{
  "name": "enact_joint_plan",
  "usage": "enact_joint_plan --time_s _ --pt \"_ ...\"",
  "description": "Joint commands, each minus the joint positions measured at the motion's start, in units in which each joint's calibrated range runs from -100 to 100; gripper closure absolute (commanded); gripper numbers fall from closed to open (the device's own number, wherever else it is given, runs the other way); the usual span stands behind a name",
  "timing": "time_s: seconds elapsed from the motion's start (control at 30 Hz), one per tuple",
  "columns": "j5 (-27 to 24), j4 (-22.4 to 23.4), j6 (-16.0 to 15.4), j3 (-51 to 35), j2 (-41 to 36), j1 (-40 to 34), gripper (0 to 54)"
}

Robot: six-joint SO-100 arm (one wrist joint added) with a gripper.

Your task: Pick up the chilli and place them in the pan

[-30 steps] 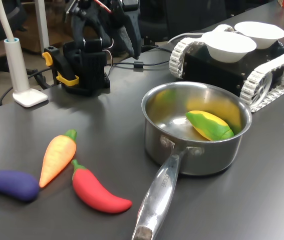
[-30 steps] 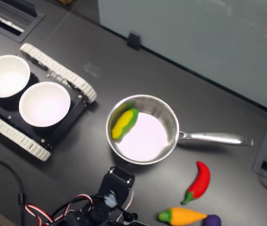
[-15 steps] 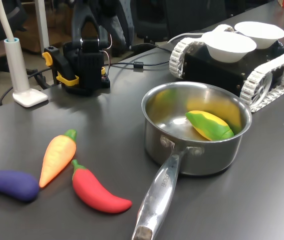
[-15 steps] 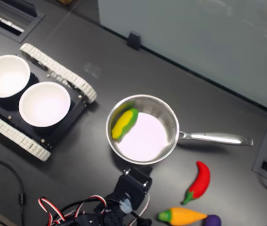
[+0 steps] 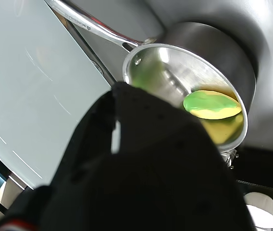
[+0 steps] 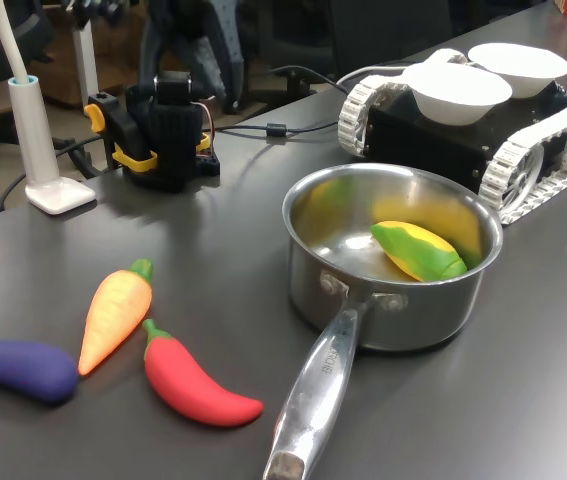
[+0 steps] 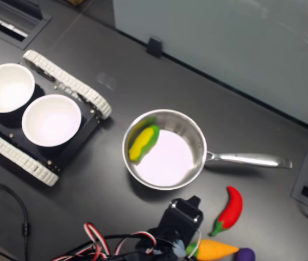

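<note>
The black gripper (image 7: 182, 228) hangs above the table; its jaws are shut and empty. The smooth red toy chilli (image 7: 230, 210) lies on the dark tabletop (image 7: 143, 92), outside the shiny stainless-steel saucepan (image 7: 199, 142), beside the orange toy carrot (image 7: 214, 250).

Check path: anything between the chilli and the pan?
Nothing visible. The chilli lies on bare table beside the pan, near its handle. The corn sits at the pan's far side, leaving floor free. Carrot lies on the other side.
</note>
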Motion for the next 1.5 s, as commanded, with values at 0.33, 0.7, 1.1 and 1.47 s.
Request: enact_joint_plan --time_s 0.33,0.7,1.1,1.47 --pt "4.84 -3.85 -2.94 -12.0 12.13 6.05 51.4" --pt "6.89 -7.0 -4.2 -12.64 16.85 8.12 43.1" --pt "10.26 -10.67 -4.12 -13.27 20.98 10.18 35.7" --pt "15.68 -17.49 -4.12 -11.46 24.78 13.05 28.4"
